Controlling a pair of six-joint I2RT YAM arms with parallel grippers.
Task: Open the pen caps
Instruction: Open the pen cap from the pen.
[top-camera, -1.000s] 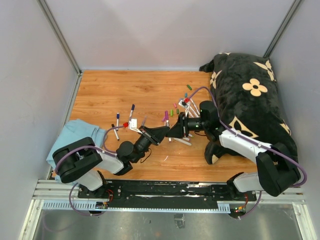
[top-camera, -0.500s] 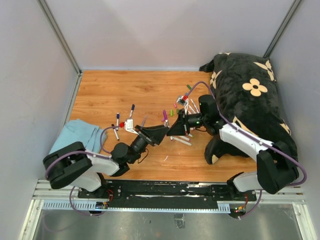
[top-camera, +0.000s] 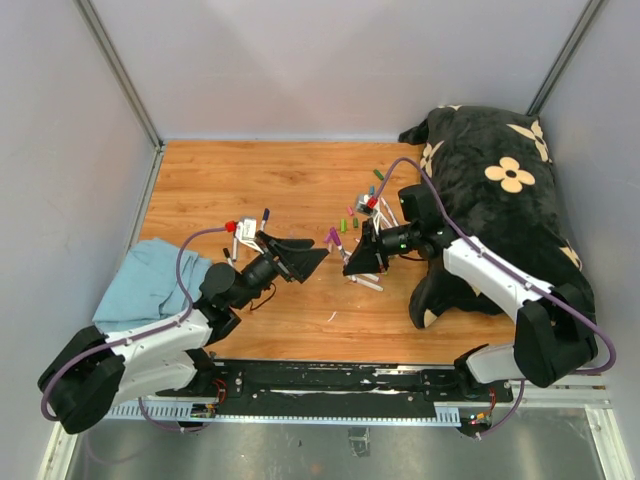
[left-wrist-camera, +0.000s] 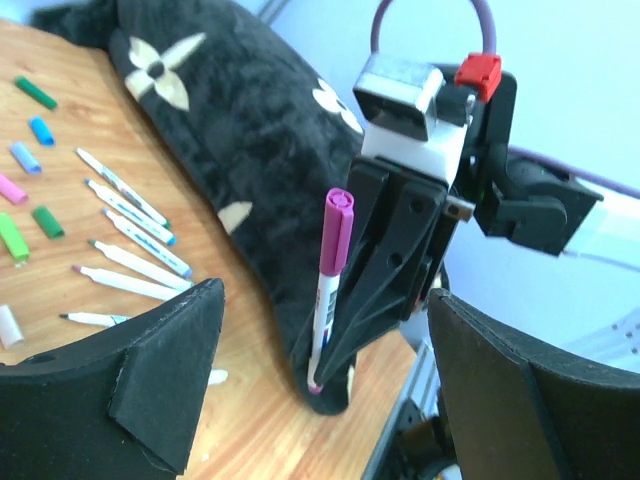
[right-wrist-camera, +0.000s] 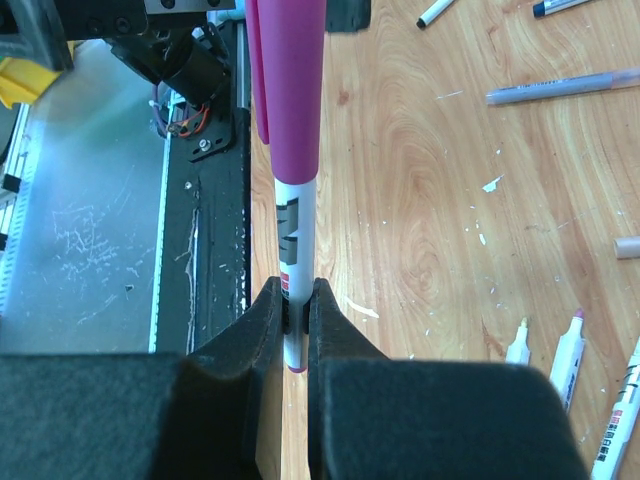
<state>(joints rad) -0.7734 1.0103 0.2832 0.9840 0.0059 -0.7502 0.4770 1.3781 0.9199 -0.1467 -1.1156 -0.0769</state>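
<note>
**A:** Left gripper (top-camera: 306, 262), jaws spread wide, with the purple pen cap (left-wrist-camera: 337, 228) just ahead of it, apart.

**B:** Cap's on the pen! Right gripper (right-wrist-camera: 293, 305) pinches the white barrel (right-wrist-camera: 295, 225) tight. Loose caps (top-camera: 343, 226) lie on the table (top-camera: 220, 180) behind.

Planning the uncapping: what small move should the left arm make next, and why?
Probably ease the left gripper forward and close on the purple cap: its jaws stand open short of it, while the right gripper clamps the pen barrel.

Bright, even light, soft shadows; near wrist-view foregrounds blur.
</note>
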